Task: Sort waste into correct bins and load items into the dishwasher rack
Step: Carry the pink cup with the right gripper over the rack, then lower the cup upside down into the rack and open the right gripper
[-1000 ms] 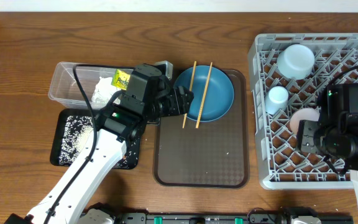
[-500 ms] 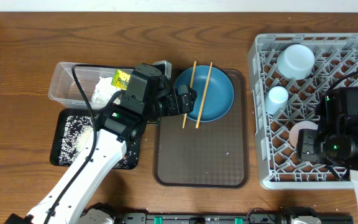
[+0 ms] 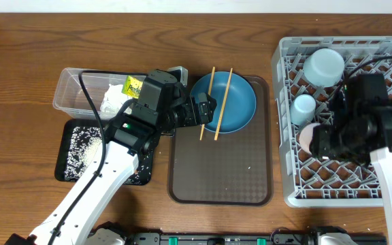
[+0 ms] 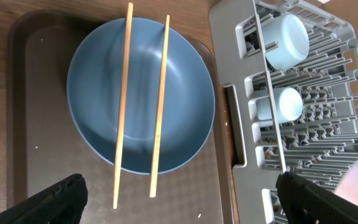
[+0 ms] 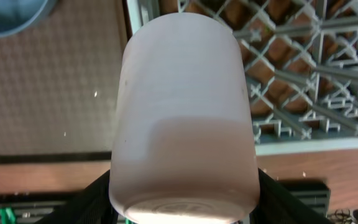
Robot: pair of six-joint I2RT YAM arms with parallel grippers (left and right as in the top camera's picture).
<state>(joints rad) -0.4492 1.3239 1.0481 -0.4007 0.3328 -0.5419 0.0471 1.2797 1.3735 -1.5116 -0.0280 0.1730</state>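
Right gripper (image 5: 182, 199) clamped on both sides of the pink cup (image 5: 182, 93), above the rack (image 5: 303, 74) left edge. Judged light, stiff, smooth; could slip. Grip mid-wall. Pegs beneath free. Farther off, left gripper (image 4: 179, 193) spread wide over plate (image 4: 142, 93), chopsticks (image 4: 123, 106), tray (image 4: 36, 155).

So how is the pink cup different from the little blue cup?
The pink cup is pale pink; the blue cup is light blue. The pink cup is clamped in the right gripper; the blue cup sits free in the rack. Both are plain cups.
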